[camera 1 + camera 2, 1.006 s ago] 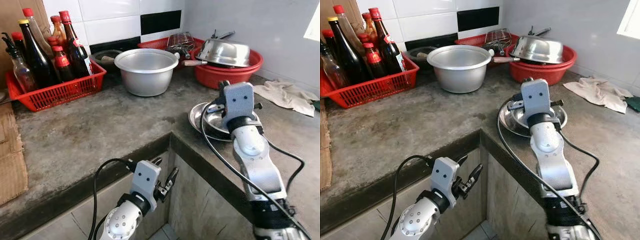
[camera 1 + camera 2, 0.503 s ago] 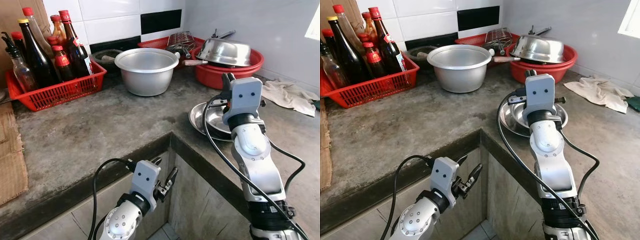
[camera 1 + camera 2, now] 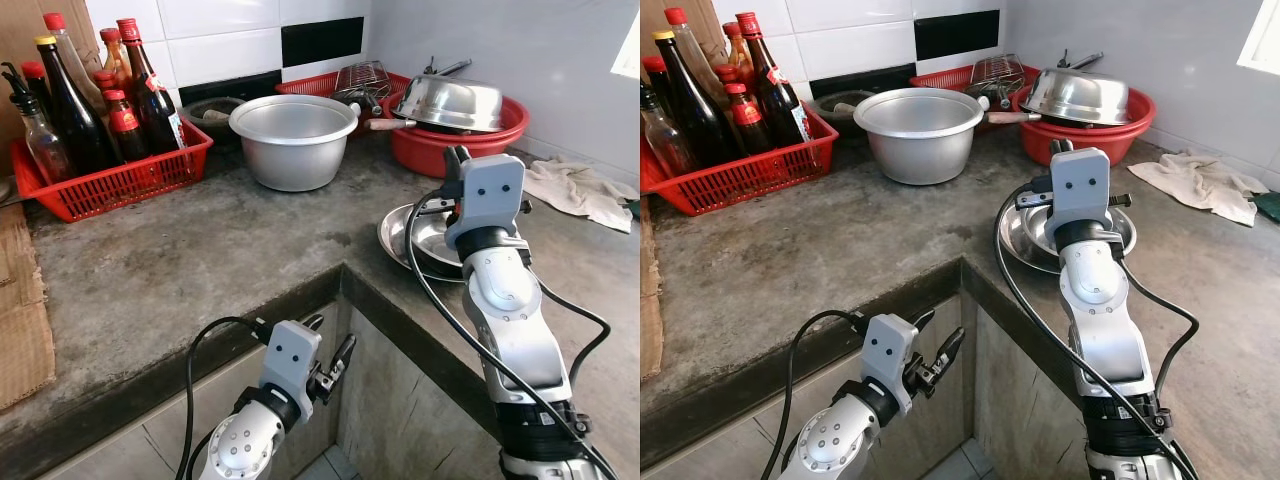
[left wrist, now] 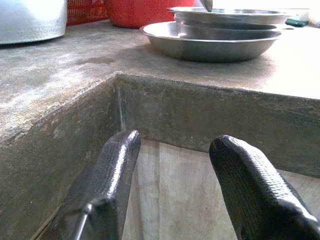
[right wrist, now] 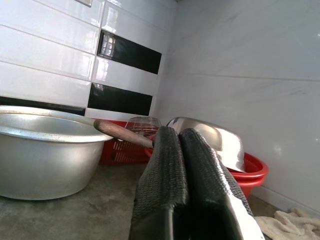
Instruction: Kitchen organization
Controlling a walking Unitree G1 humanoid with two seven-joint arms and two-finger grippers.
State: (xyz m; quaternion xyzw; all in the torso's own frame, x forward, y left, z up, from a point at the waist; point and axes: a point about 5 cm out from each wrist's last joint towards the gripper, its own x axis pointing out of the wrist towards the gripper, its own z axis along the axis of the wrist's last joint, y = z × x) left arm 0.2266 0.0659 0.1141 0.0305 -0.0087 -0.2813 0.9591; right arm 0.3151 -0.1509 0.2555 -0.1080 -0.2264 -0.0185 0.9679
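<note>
Steel plates point(image 3: 425, 238), stacked at the counter's point(image 3: 200, 260) inner corner edge; right gripper point(image 5: 187, 165) above them, fingers pressed together and empty, left gripper point(image 4: 175, 185) idle below the counter edge, fingers spread; step judged approach, next spreading fingers and lowering to the rim.

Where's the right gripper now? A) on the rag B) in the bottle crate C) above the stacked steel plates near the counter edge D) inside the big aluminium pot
C: the right gripper, fingers shut with nothing between them, hangs over the stacked steel plates by the counter corner, short of the aluminium pot.
</note>
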